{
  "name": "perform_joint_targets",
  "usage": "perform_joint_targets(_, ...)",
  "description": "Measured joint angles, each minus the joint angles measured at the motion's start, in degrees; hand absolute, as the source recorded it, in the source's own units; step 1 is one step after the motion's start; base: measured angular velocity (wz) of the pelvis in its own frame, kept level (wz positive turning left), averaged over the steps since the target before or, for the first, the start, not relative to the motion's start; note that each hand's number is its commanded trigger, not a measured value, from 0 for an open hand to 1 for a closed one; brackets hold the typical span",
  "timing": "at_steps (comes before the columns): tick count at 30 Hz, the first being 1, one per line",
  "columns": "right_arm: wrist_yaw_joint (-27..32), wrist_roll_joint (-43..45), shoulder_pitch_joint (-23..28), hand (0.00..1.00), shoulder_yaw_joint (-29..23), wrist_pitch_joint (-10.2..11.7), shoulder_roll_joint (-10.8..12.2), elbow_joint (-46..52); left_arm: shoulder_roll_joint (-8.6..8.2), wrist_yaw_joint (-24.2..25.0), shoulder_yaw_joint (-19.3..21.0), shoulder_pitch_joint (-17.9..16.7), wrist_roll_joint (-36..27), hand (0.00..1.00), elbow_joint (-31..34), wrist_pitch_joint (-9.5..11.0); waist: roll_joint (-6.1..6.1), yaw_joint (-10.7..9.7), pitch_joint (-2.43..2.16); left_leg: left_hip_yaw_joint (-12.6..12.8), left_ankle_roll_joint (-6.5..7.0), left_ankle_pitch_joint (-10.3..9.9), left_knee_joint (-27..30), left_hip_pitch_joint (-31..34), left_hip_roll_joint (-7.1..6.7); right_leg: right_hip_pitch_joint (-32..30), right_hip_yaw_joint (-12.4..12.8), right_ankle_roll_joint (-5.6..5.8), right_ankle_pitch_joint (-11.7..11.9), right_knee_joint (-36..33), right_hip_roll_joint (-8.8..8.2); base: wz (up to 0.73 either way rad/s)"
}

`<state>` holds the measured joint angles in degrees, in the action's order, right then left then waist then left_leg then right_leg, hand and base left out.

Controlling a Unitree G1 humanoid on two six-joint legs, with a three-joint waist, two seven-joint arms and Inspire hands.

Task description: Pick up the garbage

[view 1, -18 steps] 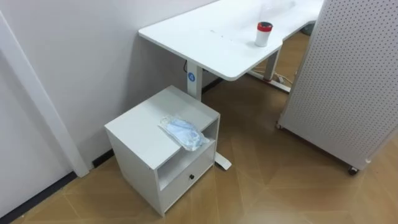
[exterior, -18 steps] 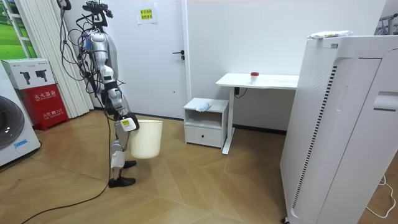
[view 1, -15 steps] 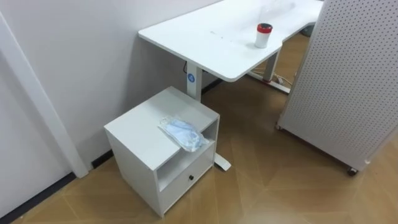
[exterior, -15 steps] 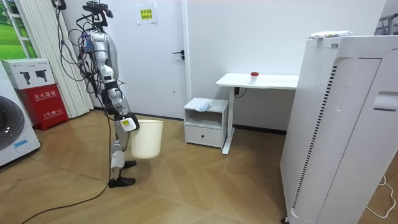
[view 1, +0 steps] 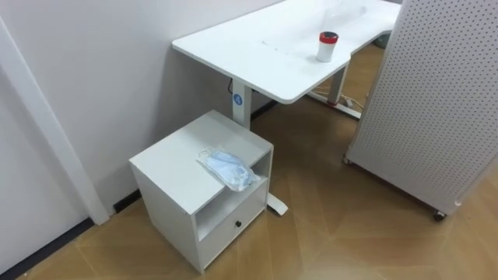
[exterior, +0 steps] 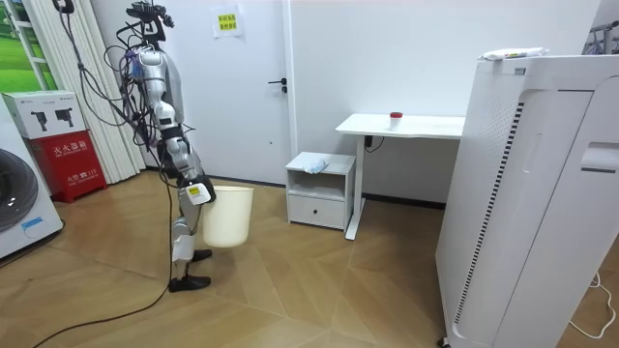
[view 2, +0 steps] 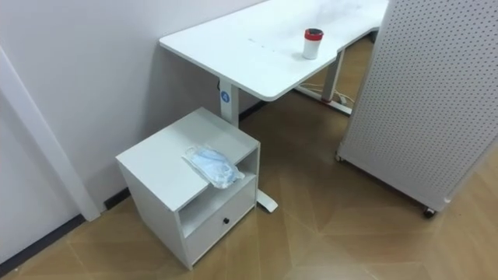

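A crumpled light-blue face mask (view 1: pixel 229 168) lies on top of a low white cabinet (view 1: pixel 167 167), near its front right edge above the open shelf. On the white desk (view 1: pixel 257 54) behind it stands a small white cup with a red lid (view 1: pixel 327 47). In the room view I stand a few steps from the cabinet (exterior: pixel 320 189), facing it, with a beige bin (exterior: pixel 228 215) hanging in front of my legs. My right hand (exterior: pixel 196 191) is at the bin's rim; its grip is too small to read.
A white perforated panel on casters (view 1: pixel 436 101) stands right of the desk, with wood floor between it and the cabinet. The wall runs behind the cabinet. A red box (exterior: pixel 64 164) and a washing machine (exterior: pixel 19 208) stand behind me.
The eye view has shifted slightly, so the camera moved a little. The mask, cup and bin stay where they were.
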<state>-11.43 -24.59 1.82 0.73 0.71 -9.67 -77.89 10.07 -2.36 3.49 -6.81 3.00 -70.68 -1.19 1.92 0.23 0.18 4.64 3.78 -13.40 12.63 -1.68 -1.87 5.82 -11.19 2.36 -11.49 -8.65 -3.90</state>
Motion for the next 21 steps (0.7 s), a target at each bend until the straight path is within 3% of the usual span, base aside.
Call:
perform_joint_targets(5,0.0,0.1,0.1,1.00,0.1,-0.1,0.0,0.0,-0.01,-0.8,1.7,-0.4,1.8,0.00,-0.3,0.0,-0.19,0.1,-0.06,1.0,-0.17,-0.1,0.2,0.0,0.29,-0.1,0.0,0.00,0.0,0.0,0.12,-0.06)
perform_joint_targets(8,-0.3,0.1,0.2,1.00,0.0,-0.4,0.0,0.2,0.09,-0.8,2.1,-0.8,1.7,0.00,-0.9,-0.1,-0.16,0.2,0.02,1.5,-0.81,-1.1,3.0,0.8,1.00,0.0,-1.7,-0.54,-0.4,-1.0,0.35,-0.07)
perform_joint_targets(10,-0.7,0.2,-0.2,1.00,0.0,-0.8,0.0,0.3,0.11,-0.6,2.1,-0.8,1.8,0.00,-1.8,-0.2,-0.15,0.4,0.17,1.5,-1.30,-2.5,7.4,2.6,1.87,-0.8,-1.8,-1.07,-1.4,-3.2,0.73,-0.05)
perform_joint_targets(12,-1.4,0.3,-0.5,1.00,0.0,-0.8,0.0,0.3,0.17,0.6,2.3,-0.8,4.2,0.00,-2.5,-1.4,-0.28,0.5,0.42,1.6,-2.44,-5.0,14.7,5.5,3.46,-2.6,-1.8,-1.75,-4.2,-7.7,1.34,-0.04)
perform_joint_targets(14,-1.9,0.2,-0.4,1.00,-0.1,-0.8,0.0,0.3,0.31,1.6,2.2,-0.9,4.5,0.00,-2.9,-2.0,0.15,0.4,0.45,1.8,-3.23,-5.6,18.5,6.8,4.18,-3.5,-1.4,-2.43,-6.7,-10.6,1.52,0.09)
perform_joint_targets(16,-1.9,-0.2,-0.4,1.00,-0.5,-0.8,0.0,0.2,0.31,2.3,1.9,-1.4,4.5,0.00,-2.7,-2.7,0.17,0.0,0.48,1.7,-3.33,-5.6,22.3,8.5,4.66,-3.7,-1.3,-3.44,-8.1,-12.1,1.69,0.22)
perform_joint_targets(17,-2.0,-0.9,-0.1,1.00,-0.5,-0.8,-0.2,0.4,0.30,2.8,1.9,-1.7,5.0,0.00,-2.8,-3.1,-0.24,-0.1,0.37,1.8,-3.78,-5.1,27.0,10.7,5.71,-3.6,-1.1,-4.13,-8.4,-12.3,2.54,0.26)
perform_joint_targets(18,-1.9,-1.6,-0.3,1.00,-0.3,-0.9,-0.2,0.5,0.26,3.0,1.9,-1.9,5.7,0.00,-2.8,-3.6,0.34,0.0,0.93,1.3,-3.51,-3.2,33.2,14.8,6.09,-2.6,0.3,-5.07,-8.9,-12.6,3.13,0.25)
perform_joint_targets(19,-1.8,-1.7,-0.1,1.00,-0.4,-1.1,-0.3,0.5,0.12,3.0,1.9,-2.4,5.6,0.00,-2.8,-3.6,0.46,0.1,0.82,1.1,-2.99,-3.1,33.4,16.3,5.54,-2.4,1.0,-5.38,-9.2,-12.8,3.16,0.31)
perform_joint_targets(20,-1.7,-2.3,0.6,1.00,-0.9,-1.4,-0.7,0.6,-0.23,3.2,1.6,-3.0,5.5,0.00,-2.8,-3.6,0.39,0.0,0.82,1.1,-2.90,-3.0,28.6,19.0,3.73,-2.6,2.3,-5.79,-10.0,-13.2,3.09,0.26)
perform_joint_targets(21,-1.2,-2.7,1.1,1.00,-1.2,-1.7,-1.2,0.6,-0.34,3.3,0.8,-3.8,5.5,0.00,-2.5,-3.7,0.41,0.6,0.68,1.2,-3.65,-1.5,21.2,21.3,2.21,-2.7,3.9,-5.78,-10.6,-13.3,2.96,0.15)
